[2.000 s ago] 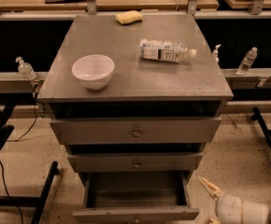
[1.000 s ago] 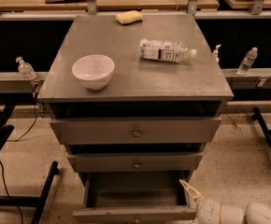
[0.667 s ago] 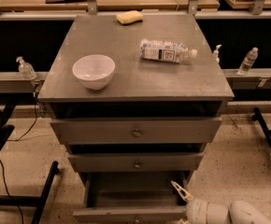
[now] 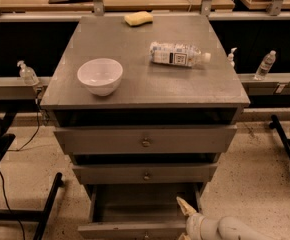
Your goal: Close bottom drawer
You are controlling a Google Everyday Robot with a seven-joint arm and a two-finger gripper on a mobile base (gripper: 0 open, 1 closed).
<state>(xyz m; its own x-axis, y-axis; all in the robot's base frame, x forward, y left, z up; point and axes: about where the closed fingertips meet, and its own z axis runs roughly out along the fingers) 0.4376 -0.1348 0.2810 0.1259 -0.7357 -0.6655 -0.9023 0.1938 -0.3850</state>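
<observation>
Camera view: gripper (image 4: 186, 210) has slid in from the right over the last two seconds and now sits low at the right front corner of the bottom drawer (image 4: 130, 229). It is fully open; nothing visibly held. Drawer is still pulled well out, so the push looks imminent, not done. Cabinet top (image 4: 135, 44) holds a white bowl (image 4: 100, 76), a lying water bottle (image 4: 177, 54) and a yellow sponge (image 4: 139, 18). Speckled floor (image 4: 245, 174), workbenches behind.
</observation>
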